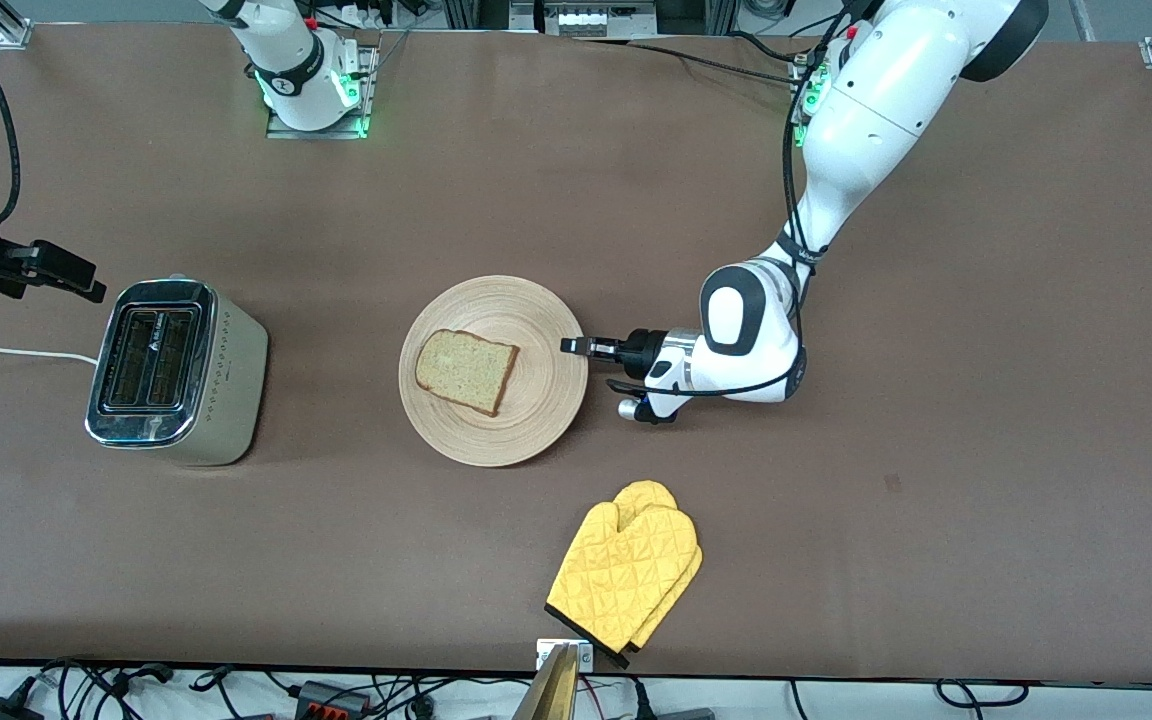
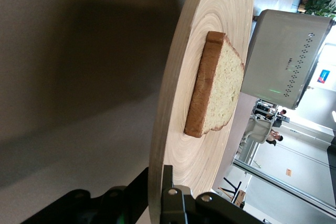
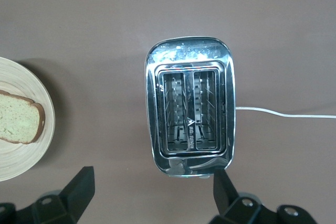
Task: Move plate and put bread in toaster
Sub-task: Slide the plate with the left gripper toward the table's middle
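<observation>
**Ana:** While the wooden plate (image 1: 493,371) is held mid-frame above the table (image 1: 936,500), what is the left gripper (image 1: 576,346) doing at its rim?

**Ben:** Its fingers are pinched shut on the plate's edge, on the side toward the left arm's end of the table. The left wrist view shows the rim clamped between the dark fingers (image 2: 170,195). I judge an edge grip suits a shallow plate: it can be dragged or lifted toward the toaster without touching the food.

**Ana:** And the bread (image 1: 466,371)?

**Ben:** One slice lies flat on the plate, crust all round, not yet in the toaster (image 1: 176,372). The toaster stands toward the right arm's end of the table, well apart from the plate, slots up and empty, its white cord (image 1: 6,352) running off the frame's left edge.

**Ana:** The right gripper (image 3: 152,195)?

**Ben:** It hangs over the toaster with fingers spread wide, holding nothing. In the front view it sits at the left edge of the frame (image 1: 56,270). My guess is that it waits there to take the slice once the plate comes within reach.

**Ana:** Any writing?

**Ben:** A small logo is printed between the slots; I cannot read it.

**Ana:** Anything else?

**Ben:** A yellow quilted oven mitt (image 1: 626,572), low in the frame, nearer the camera than the plate.
</observation>
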You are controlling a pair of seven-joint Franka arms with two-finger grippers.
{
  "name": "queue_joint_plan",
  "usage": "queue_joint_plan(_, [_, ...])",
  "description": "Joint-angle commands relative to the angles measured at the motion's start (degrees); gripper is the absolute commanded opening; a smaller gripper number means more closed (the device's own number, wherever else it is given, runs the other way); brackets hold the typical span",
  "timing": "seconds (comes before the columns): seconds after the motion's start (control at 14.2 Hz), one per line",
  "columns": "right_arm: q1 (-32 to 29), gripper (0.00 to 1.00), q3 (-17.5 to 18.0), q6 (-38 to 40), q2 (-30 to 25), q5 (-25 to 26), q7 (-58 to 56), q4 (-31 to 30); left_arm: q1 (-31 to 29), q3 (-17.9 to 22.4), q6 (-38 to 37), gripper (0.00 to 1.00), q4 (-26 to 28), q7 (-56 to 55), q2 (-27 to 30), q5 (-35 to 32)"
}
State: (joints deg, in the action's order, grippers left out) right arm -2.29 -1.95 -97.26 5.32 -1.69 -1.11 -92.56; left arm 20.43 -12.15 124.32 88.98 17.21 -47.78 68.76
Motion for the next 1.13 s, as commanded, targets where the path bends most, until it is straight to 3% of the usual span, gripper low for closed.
queue_joint_plan(0.0, [-0.52, 1.00, 0.28, 0.40, 0.21, 0.63, -0.73, 0.19, 0.67, 0.11, 2.32, 0.01, -2.67, 0.45, -1.87, 2.25])
queue_joint_plan(0.28, [-0.26, 1.00, 0.28, 0.84, 0.74, 0.28, -0.73, -0.07, 1.81, 0.02, 3.92, 0.03, -5.31, 0.98, -4.61, 5.93])
queue_joint_plan(0.35, [-0.26, 1.00, 0.28, 0.93, 0.74, 0.37, -0.73, -0.07, 1.72, 0.02, 3.83, 0.16, -5.31, 0.28, -4.61, 6.03])
queue_joint_plan(0.42, [-0.26, 1.00, 0.28, 0.84, 0.74, 0.46, -0.73, -0.07, 1.72, 0.11, 3.83, 0.48, -5.31, 0.36, -4.87, 5.86])
queue_joint_plan(0.56, [-0.34, 1.00, 0.28, 0.84, 0.74, 0.63, -0.74, -0.33, 1.64, 0.46, 3.74, 0.68, -5.31, 0.63, -4.43, 4.89])
queue_joint_plan(0.63, [-0.43, 1.00, 0.28, 0.75, 0.74, 0.72, -0.73, -0.42, 1.37, 0.64, 3.65, 1.00, -5.22, 0.98, -4.17, 3.85])
queue_joint_plan(0.85, [-0.43, 1.00, 0.28, 0.84, 0.74, 0.72, -0.12, -0.42, -0.82, 0.81, 2.34, 1.00, -4.61, 0.72, -3.20, -0.91])
queue_joint_plan(1.06, [-0.43, 1.00, 0.28, 1.02, 0.92, 0.63, 0.06, -0.69, -5.20, 1.61, -3.97, 1.00, -4.61, 0.63, -2.33, -8.79])
